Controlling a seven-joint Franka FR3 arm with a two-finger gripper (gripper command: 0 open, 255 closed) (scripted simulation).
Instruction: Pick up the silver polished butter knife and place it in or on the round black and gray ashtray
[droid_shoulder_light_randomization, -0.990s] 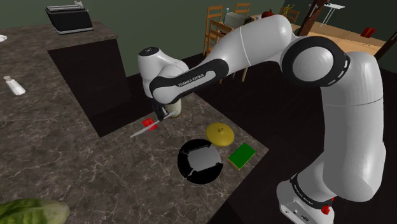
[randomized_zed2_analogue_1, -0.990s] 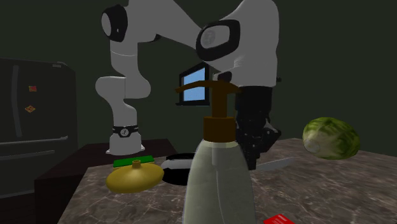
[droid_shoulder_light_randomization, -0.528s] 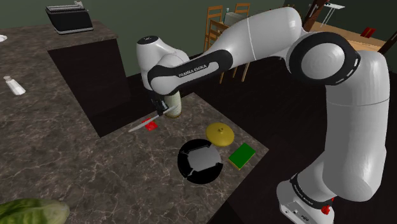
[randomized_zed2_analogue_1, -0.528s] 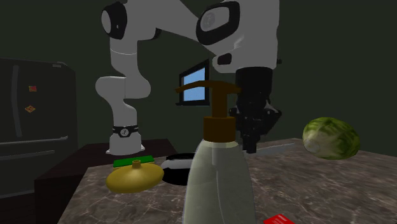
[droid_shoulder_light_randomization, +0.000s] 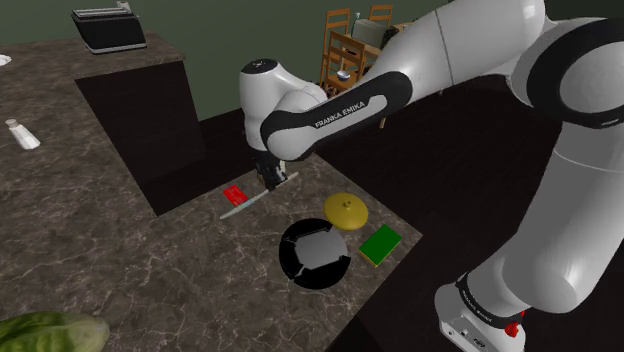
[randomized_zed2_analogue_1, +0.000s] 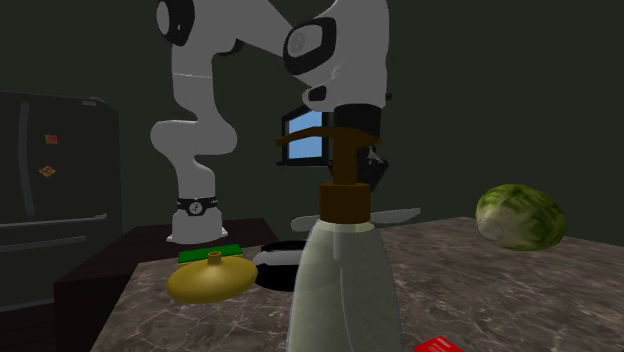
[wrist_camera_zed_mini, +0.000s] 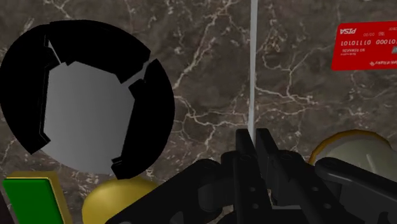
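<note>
My black gripper (droid_shoulder_light_randomization: 272, 179) is shut on the middle part of the thin silver butter knife (droid_shoulder_light_randomization: 245, 205), which hangs above the dark marble counter and points away from the fingers. In the wrist view the fingers (wrist_camera_zed_mini: 244, 145) clasp the knife between them. The round black ashtray with a grey centre (droid_shoulder_light_randomization: 315, 255) lies on the counter, toward the stand from the gripper. In the wrist view the ashtray (wrist_camera_zed_mini: 89, 105) lies off to one side of the knife. In the second exterior view the knife (randomized_zed2_analogue_1: 385, 215) is level above the counter behind a pump bottle.
A red card (droid_shoulder_light_randomization: 235, 193) lies by the knife. A yellow gourd-like object (droid_shoulder_light_randomization: 346, 210) and a green flat block (droid_shoulder_light_randomization: 380, 244) sit beside the ashtray. A pump bottle (randomized_zed2_analogue_1: 340, 290) stands close in the second exterior view. A lettuce (droid_shoulder_light_randomization: 50, 332) lies at the shoulder view's lower left.
The arm has carried the knife up off the counter and toward the shoulder view's right, closer to the ashtray. The gripper has stayed shut on it.
</note>
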